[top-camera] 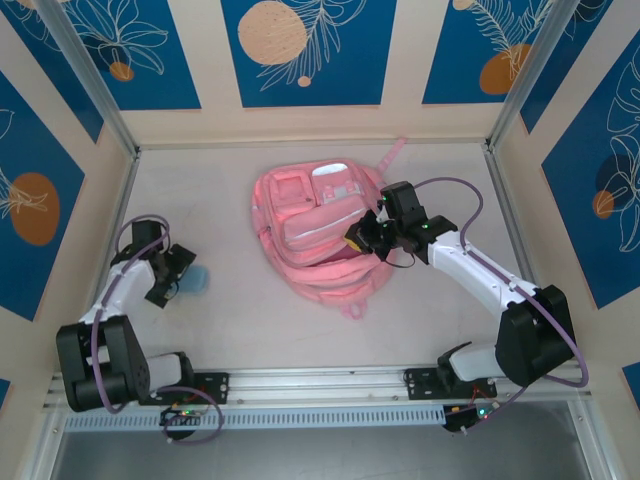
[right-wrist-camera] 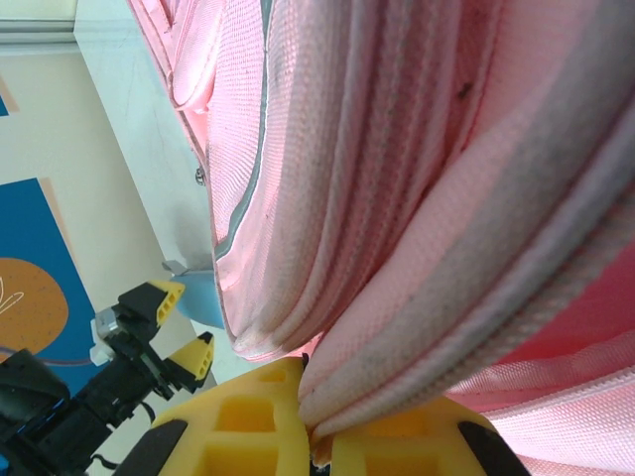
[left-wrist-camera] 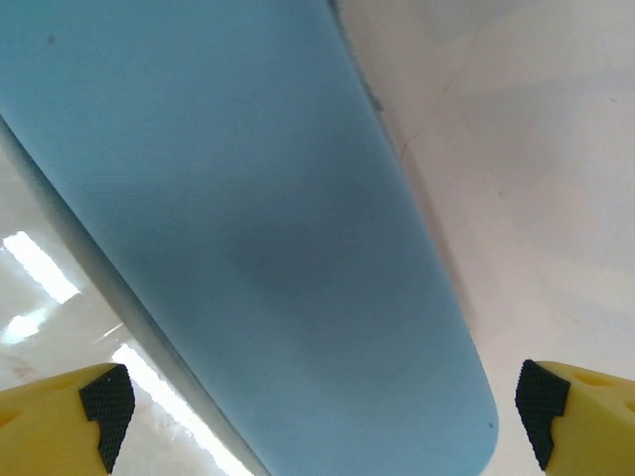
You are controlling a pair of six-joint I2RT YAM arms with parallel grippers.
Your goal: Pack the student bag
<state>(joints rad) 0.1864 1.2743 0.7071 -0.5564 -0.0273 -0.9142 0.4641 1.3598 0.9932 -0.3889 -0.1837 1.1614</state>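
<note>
The bag lay mid-worktop, flat on its back. The right pincer was clenched on a fold at its edge. The left pincer stood released, spread wide at a blue thing.

Table: student bag, blue object

Lab test booth, aluminium-framed patterned walls

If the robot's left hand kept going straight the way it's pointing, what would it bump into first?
The light blue thing. It sits right in front of the open left hand, between its two fingers, and looks very close, though the exact gap is hard to judge.
</note>
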